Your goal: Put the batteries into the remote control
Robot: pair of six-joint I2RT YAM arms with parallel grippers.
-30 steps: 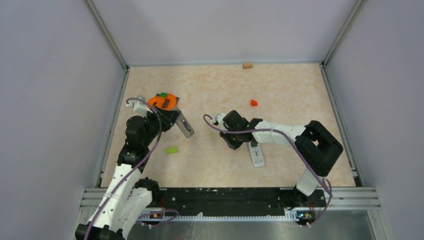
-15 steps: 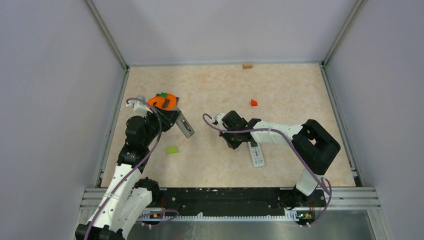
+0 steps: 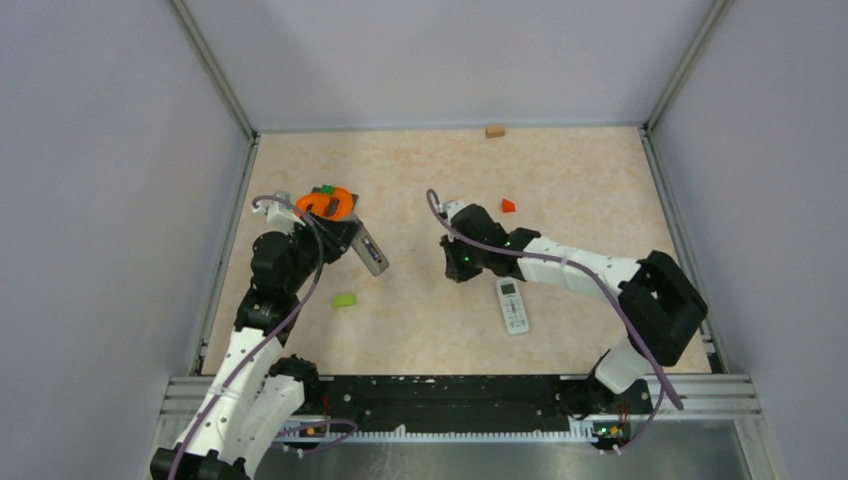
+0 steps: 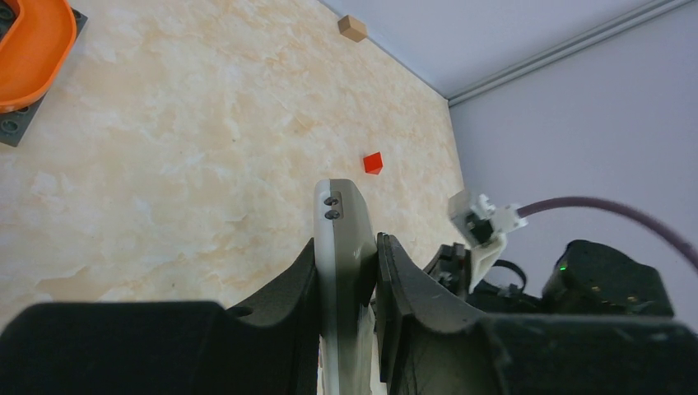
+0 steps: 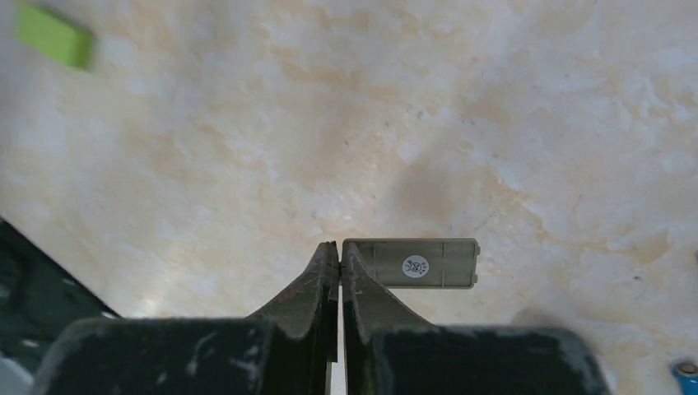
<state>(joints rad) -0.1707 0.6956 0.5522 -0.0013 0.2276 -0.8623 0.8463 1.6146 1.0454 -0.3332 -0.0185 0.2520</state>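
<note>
My left gripper [image 3: 352, 238] is shut on a grey remote control [image 3: 372, 254], which sticks out past the jaws [image 4: 344, 239] above the table. My right gripper [image 3: 456, 271] [image 5: 340, 245] is shut, pinching the end of a thin beige battery cover [image 5: 411, 263]. The cover juts to the right with its ribbed, stickered inside facing the camera. A white remote control [image 3: 513, 306] lies face up just right of that gripper. A small blue battery [image 5: 688, 370] shows at the bottom right edge of the right wrist view. Another battery is in view in the grey remote's open compartment.
An orange ring on a dark plate [image 3: 325, 203] [image 4: 29, 49] sits behind the left gripper. A green block [image 3: 343, 300] [image 5: 53, 34] lies at front left. A red wedge [image 3: 508, 205] [image 4: 373, 163] and a wooden cube [image 3: 495, 130] [image 4: 351, 27] lie further back.
The right gripper has closed fully and pulled back and away from the white remote's top end. The left arm and its grey remote have not moved.
</note>
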